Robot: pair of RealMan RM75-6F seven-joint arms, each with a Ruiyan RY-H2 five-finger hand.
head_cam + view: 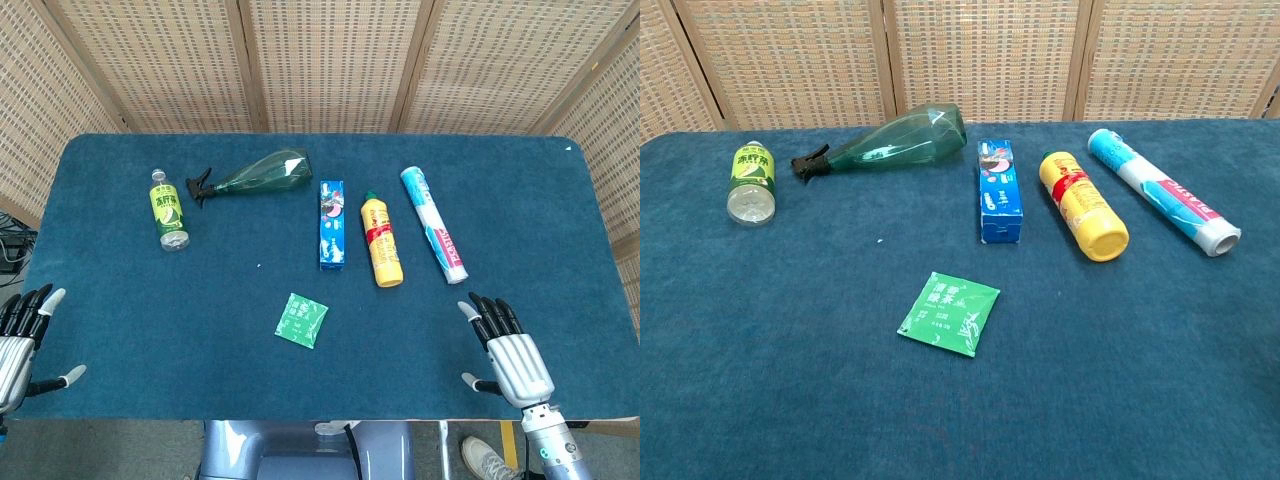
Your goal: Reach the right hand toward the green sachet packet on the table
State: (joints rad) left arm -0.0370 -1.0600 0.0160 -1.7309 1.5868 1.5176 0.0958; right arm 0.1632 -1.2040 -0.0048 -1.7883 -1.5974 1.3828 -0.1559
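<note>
Blue tabletop (120, 300) bears the green sachet (301, 320), well apart from the right hand (510, 358), fingers (492, 316) spread.

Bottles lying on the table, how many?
3: small green-labelled drink bottle far left, green plastic spray bottle right of it, yellow squeeze bottle right of centre. None seem hidden.

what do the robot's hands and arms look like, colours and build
In the head view, the right hand and left hand both have ribbed silver-grey metallic backs, black fingers and pale whitish fingertips. The right wrist is a silver-grey cylinder with a small green light. Neither shows in the chest view.
</note>
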